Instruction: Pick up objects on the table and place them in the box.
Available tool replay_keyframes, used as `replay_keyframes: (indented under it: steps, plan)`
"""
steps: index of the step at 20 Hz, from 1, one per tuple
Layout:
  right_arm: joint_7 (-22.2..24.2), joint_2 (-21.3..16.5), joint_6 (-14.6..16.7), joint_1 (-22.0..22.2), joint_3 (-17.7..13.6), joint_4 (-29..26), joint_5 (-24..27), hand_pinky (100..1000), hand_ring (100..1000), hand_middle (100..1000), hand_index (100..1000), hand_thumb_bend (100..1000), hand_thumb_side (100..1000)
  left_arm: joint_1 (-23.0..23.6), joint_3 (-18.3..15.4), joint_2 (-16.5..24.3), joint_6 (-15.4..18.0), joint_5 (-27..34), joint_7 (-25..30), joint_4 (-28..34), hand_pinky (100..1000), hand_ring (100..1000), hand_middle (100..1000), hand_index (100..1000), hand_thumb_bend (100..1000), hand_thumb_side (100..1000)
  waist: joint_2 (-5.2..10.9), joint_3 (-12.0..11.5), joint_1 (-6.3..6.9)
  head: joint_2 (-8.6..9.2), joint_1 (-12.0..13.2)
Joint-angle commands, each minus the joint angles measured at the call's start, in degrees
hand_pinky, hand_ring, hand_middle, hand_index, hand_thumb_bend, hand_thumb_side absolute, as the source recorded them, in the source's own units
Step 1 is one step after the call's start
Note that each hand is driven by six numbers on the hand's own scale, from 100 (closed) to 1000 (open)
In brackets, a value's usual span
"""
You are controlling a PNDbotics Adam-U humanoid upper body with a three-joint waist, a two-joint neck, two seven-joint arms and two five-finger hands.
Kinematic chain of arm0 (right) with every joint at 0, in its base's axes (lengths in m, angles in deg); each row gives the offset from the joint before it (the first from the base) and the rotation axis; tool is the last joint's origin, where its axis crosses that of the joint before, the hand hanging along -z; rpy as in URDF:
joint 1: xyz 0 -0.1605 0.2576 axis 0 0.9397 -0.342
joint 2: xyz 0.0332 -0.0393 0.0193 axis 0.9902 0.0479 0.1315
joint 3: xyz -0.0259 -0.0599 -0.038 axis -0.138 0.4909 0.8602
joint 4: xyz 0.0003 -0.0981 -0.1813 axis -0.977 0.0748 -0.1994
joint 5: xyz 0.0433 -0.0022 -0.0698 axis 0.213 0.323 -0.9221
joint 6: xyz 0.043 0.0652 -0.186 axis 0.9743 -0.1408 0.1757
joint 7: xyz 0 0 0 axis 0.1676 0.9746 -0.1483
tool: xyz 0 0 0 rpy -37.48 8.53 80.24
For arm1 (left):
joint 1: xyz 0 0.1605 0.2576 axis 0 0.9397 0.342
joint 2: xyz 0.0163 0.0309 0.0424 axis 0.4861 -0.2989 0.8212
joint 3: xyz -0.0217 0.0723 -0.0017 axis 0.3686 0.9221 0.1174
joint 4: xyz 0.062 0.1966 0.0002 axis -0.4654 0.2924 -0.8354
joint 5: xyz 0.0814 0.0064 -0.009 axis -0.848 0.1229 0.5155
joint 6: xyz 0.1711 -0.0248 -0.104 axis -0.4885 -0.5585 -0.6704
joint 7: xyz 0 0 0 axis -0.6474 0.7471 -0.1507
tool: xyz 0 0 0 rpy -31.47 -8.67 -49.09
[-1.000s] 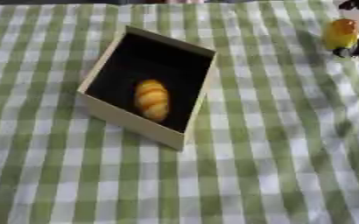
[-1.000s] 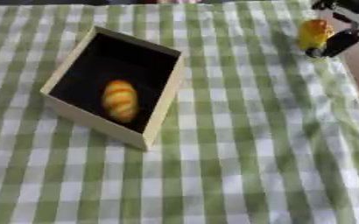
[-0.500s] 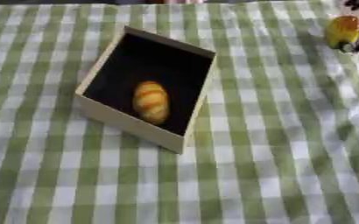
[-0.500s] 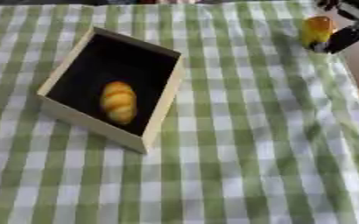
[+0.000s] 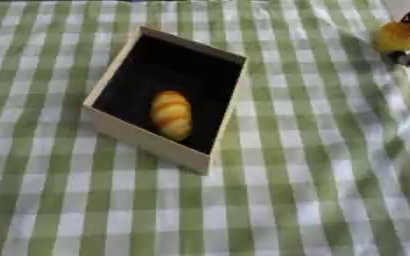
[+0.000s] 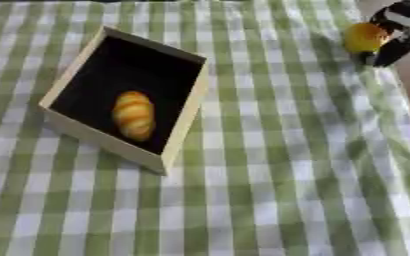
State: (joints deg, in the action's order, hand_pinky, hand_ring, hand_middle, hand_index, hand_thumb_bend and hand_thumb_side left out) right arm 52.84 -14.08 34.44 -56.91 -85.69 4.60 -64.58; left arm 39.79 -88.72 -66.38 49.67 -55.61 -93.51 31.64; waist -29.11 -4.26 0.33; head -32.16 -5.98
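While the black fingers (image 6: 392,50) of the right hand (image 6: 399,22) pinch a small round orange-yellow object (image 6: 364,37) at the top-right corner, 1 striped golden bread roll (image 6: 133,114) lies inside the black-lined beige cardboard box (image 6: 184,120) on the green-and-white checked tablecloth (image 6: 278,180), well apart.

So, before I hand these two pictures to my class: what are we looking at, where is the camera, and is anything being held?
Both pictures come from the two eyes of a camera in a humanoid robot's head, looking down at a table under a green checked cloth. An open box with a dark inside sits left of centre, and a bread roll already lies in it. At the upper right, the black right robot hand has its fingers round a small yellow-orange object. The left robot hand is out of view.
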Motion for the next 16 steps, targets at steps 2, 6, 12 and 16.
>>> replay_keyframes:
  steps: [2, 6, 12, 16]
  plan:
    - [-4.1, -1.3, -0.8, -0.5, -0.1, -1.6, 5.2, 823, 747, 489, 654, 172, 100, 0.0, -0.1, 1.0, -0.5, -0.1, 0.2, 0.9, 680, 767, 851, 837, 115, 745, 1.53, 0.2, 0.07, -0.26, -0.1]
    - [-3.8, -1.4, -0.9, -0.9, 1.0, -2.3, 5.9, 818, 749, 495, 654, 205, 100, 0.3, -0.1, 1.0, -1.0, -0.1, 0.5, 0.9, 680, 768, 852, 838, 114, 750, 2.23, 0.7, -0.03, -0.94, 0.2]
    - [-4.0, -1.9, -1.1, -1.4, 0.7, -4.3, 6.0, 814, 739, 491, 647, 180, 100, 0.7, -0.2, 1.1, -1.5, 0.0, 0.7, 0.9, 681, 769, 852, 838, 117, 747, 3.38, 1.4, -0.28, -1.75, 0.8]
    - [-3.2, -2.8, 0.8, -0.8, 2.3, -9.8, 9.5, 801, 719, 487, 644, 169, 100, 1.0, -0.4, 1.2, -1.6, 0.1, 0.6, 0.9, 681, 769, 851, 838, 120, 743, 4.12, 1.8, -0.41, -2.29, 0.9]
